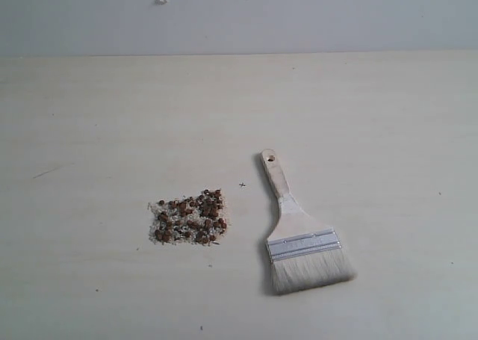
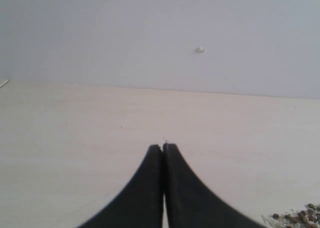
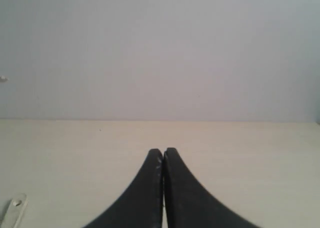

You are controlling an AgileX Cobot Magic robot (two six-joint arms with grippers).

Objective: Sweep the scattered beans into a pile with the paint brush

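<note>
The reddish-brown beans [image 1: 190, 216], mixed with whitish grains, lie in one compact pile on the pale table [image 1: 112, 116]. An edge of that patch, the beans [image 2: 300, 217], shows in a corner of the left wrist view. The paint brush [image 1: 297, 231] lies flat to the right of the pile, bristles toward the front, handle hole at the far end. Its handle end [image 3: 14, 209] shows at the edge of the right wrist view. Neither arm appears in the exterior view. My left gripper [image 2: 163, 147] is shut and empty above bare table. My right gripper [image 3: 163, 151] is shut and empty too.
A grey wall [image 1: 299, 15] rises behind the table's far edge, with a small white speck [image 1: 161, 0] on it. A tiny dark mark [image 1: 242, 184] sits on the table between pile and brush handle.
</note>
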